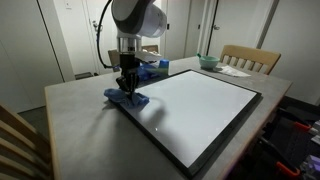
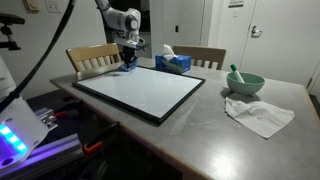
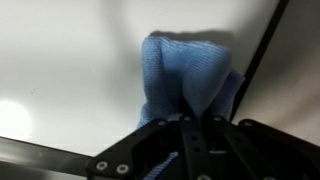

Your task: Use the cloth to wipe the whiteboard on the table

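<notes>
readable txt: none in any view.
wall plate [image 2: 237, 3]: small dark sign on wall, at top edge of pic; too small and cut off, can't read.
tissue box [image 2: 172, 62]: blue; print too small to make out.
cloth [image 1: 236, 70]: white; marks not legible at this res.
whiteboard [image 1: 195, 105]: glossy white face w/ glare spots; no legible writing.
wrist view: close and blurry, no lettering legible.
</notes>
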Controlling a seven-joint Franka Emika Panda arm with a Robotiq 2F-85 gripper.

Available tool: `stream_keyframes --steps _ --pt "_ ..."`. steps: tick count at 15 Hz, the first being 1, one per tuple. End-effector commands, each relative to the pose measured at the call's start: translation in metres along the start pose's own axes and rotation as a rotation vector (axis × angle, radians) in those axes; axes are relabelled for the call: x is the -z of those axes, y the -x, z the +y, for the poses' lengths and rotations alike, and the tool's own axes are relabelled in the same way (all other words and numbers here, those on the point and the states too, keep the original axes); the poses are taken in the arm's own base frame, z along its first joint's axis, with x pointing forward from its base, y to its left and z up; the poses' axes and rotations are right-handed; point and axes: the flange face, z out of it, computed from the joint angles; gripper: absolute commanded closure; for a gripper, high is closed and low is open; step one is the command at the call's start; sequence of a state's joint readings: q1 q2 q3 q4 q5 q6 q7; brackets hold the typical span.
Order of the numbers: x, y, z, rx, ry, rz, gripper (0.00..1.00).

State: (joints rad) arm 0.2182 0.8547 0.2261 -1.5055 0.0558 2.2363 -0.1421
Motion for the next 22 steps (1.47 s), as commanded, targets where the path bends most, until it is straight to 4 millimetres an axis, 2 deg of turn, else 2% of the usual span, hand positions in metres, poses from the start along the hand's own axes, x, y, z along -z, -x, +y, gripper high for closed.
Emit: stream_keyframes --steps 1,4,5,6,7,9,13,14,18,22 --pt "-0.012 0.031 0.036 0.034 -0.017 -0.032 0.98" --pt "-0.003 0.046 0.06 0.072 -0.013 -0.048 0.98" --pt "0.005 0.048 0.066 0.099 -0.013 -0.037 0.98" --pt "0.023 0.047 0.067 0.152 0.005 -0.032 0.98" --pt "0.012 0.031 0.057 0.091 -0.007 -0.023 0.91" --pt "0.019 0.035 0.067 0.121 -0.002 -0.021 0.91" --pt "0.019 0.038 0.067 0.13 -0.001 -0.025 0.91" --pt "0.019 0.039 0.067 0.131 -0.001 -0.025 0.98" --pt "0.0 0.045 0.08 0.093 -0.038 -0.052 0.98" --pt "-0.003 0.059 0.097 -0.024 -0.052 -0.033 0.98"
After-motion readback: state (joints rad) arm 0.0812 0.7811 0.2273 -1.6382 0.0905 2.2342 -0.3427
